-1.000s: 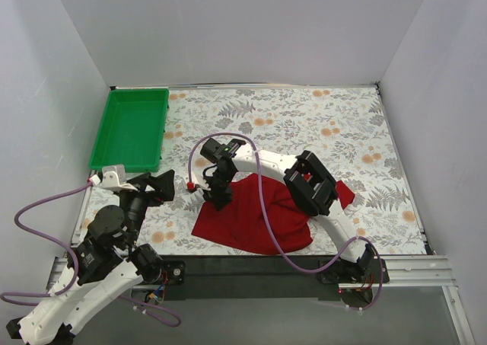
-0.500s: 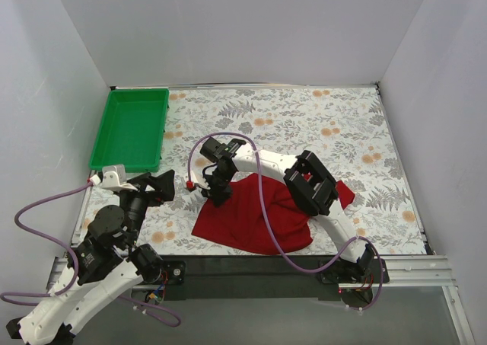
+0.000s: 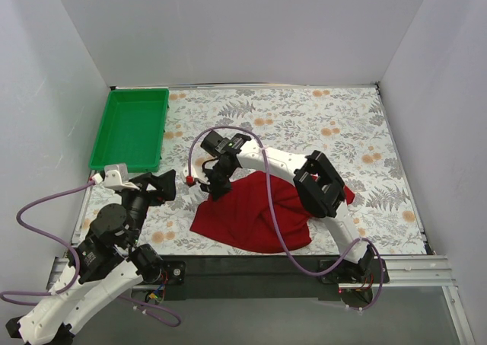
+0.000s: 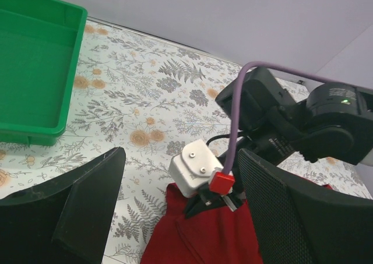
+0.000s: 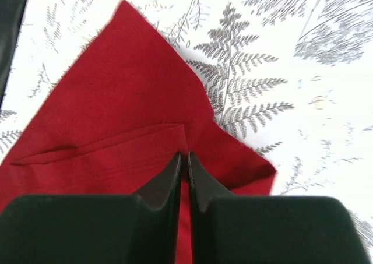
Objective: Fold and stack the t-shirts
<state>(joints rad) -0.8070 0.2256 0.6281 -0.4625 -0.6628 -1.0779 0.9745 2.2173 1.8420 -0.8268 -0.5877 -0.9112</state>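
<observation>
Pinches a fold at the far-left edge of the shirt [image 3: 251, 215] with the right pincer [image 5: 183, 159]; holds the left pincer [image 3: 161, 186] spread above the tabletop [image 3: 304, 124], left of the shirt.

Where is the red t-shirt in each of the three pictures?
Top view: the red t-shirt lies rumpled in the lower middle, between the arms.
Left wrist view: the red t-shirt peeks in at the bottom middle.
Right wrist view: the red t-shirt fills the left and middle.
Shared landmark: the right gripper pinching the shirt's edge, seen in all three views.
</observation>
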